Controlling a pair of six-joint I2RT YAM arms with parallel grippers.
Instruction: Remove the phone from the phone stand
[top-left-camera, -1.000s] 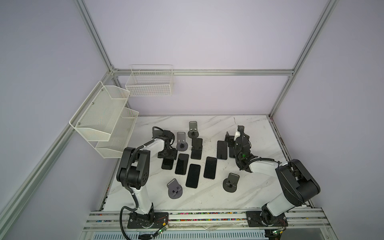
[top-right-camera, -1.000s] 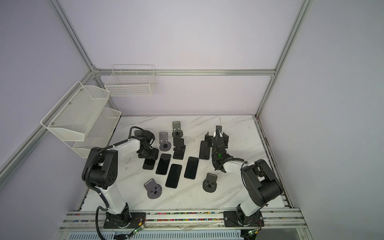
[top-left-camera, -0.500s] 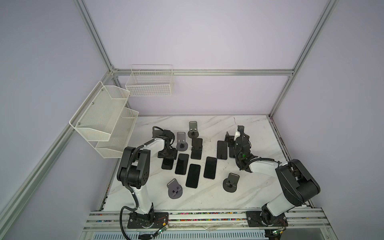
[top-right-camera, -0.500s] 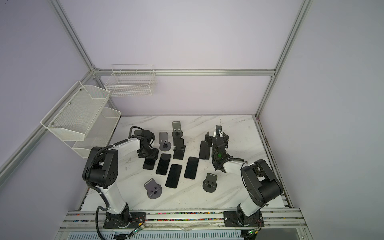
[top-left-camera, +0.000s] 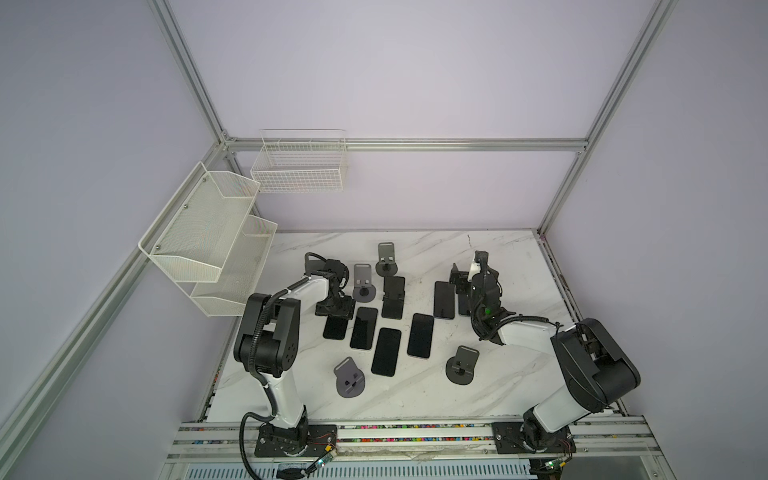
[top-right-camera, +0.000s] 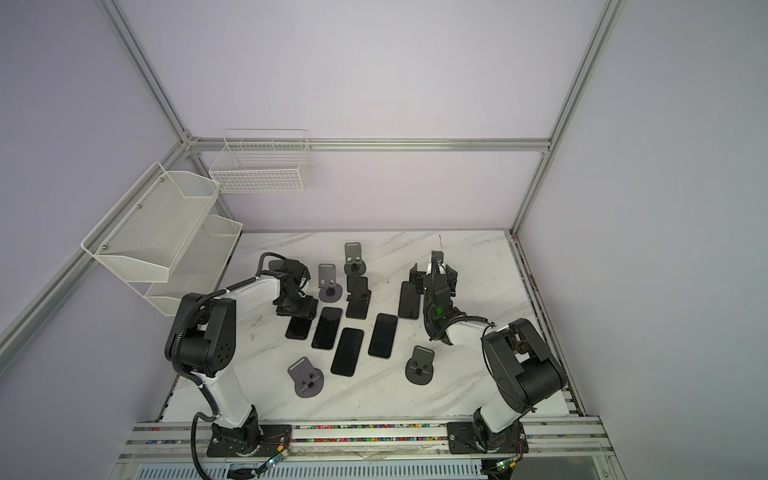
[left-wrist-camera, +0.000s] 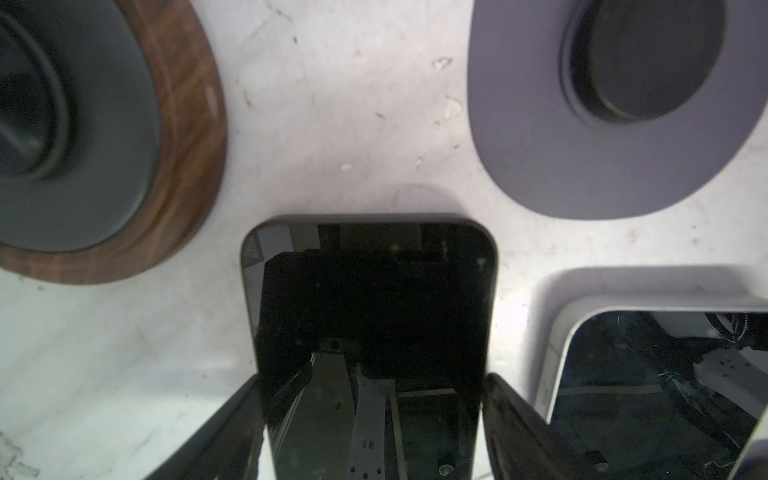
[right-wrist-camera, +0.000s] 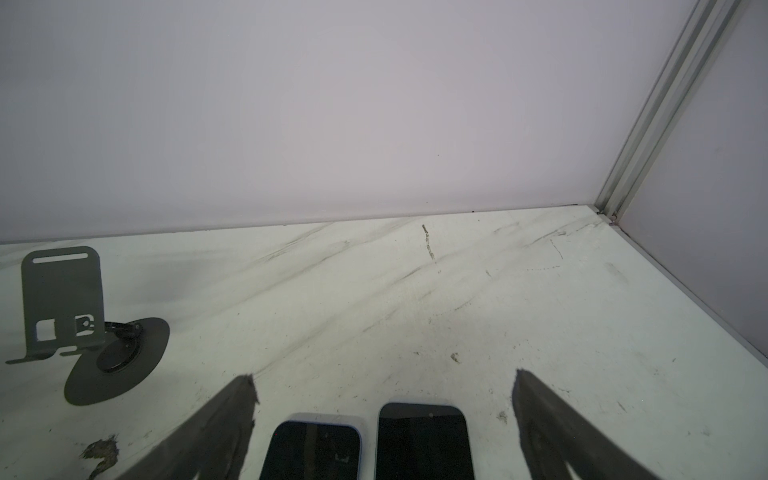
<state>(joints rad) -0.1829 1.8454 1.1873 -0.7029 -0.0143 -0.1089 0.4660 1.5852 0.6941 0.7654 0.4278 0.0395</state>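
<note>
A black phone (left-wrist-camera: 370, 299) lies flat on the marble table (top-left-camera: 415, 390), also seen in a top view (top-left-camera: 335, 329). My left gripper (left-wrist-camera: 372, 378) points down over it, with a fingertip (left-wrist-camera: 249, 399) close against each long edge; whether they still press on it I cannot tell. The gripper shows in both top views (top-left-camera: 335, 313) (top-right-camera: 298, 313). Another dark phone (top-left-camera: 394, 286) leans on its phone stand (top-left-camera: 392, 308) mid-table. My right gripper (right-wrist-camera: 383, 376) (top-left-camera: 475, 272) stands wide open and empty above the ends of two flat phones (right-wrist-camera: 311, 449) (right-wrist-camera: 424, 440).
Several more phones lie flat mid-table (top-left-camera: 364, 328) (top-left-camera: 386, 351) (top-left-camera: 420, 335). Empty grey stands (top-left-camera: 364, 283) (top-left-camera: 385, 258) (top-left-camera: 349, 378) (top-left-camera: 462, 365) are scattered around. A wood-rimmed stand base (left-wrist-camera: 183, 137) and a grey base (left-wrist-camera: 540, 166) sit close to the left gripper. White wire baskets (top-left-camera: 208, 232) hang on the left wall.
</note>
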